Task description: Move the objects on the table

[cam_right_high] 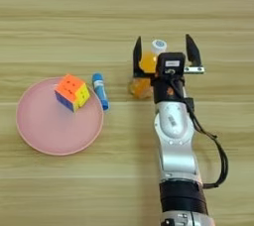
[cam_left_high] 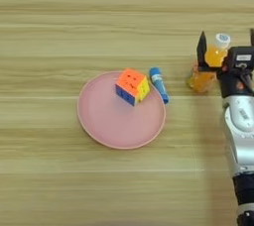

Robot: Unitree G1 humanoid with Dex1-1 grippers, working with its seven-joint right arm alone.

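A multicoloured puzzle cube (cam_right_high: 72, 92) rests on the pink round plate (cam_right_high: 44, 136), towards its upper right. A blue-and-white tube (cam_right_high: 100, 90) lies on the table (cam_right_high: 74, 22) just off the plate's right rim. The orange juice bottle (cam_right_high: 148, 62) with its white cap (cam_right_high: 158, 46) stands on the table below my right gripper (cam_right_high: 164, 52), under its left black finger (cam_right_high: 137, 54). The fingers are spread wide and open; the gripper's body hides part of the bottle's lower half.
My silver forearm (cam_right_high: 174, 141) runs up from the bottom edge, with a black cable (cam_right_high: 218, 155) looping on its right. Bare wood lies behind the bottle and to the right of the arm.
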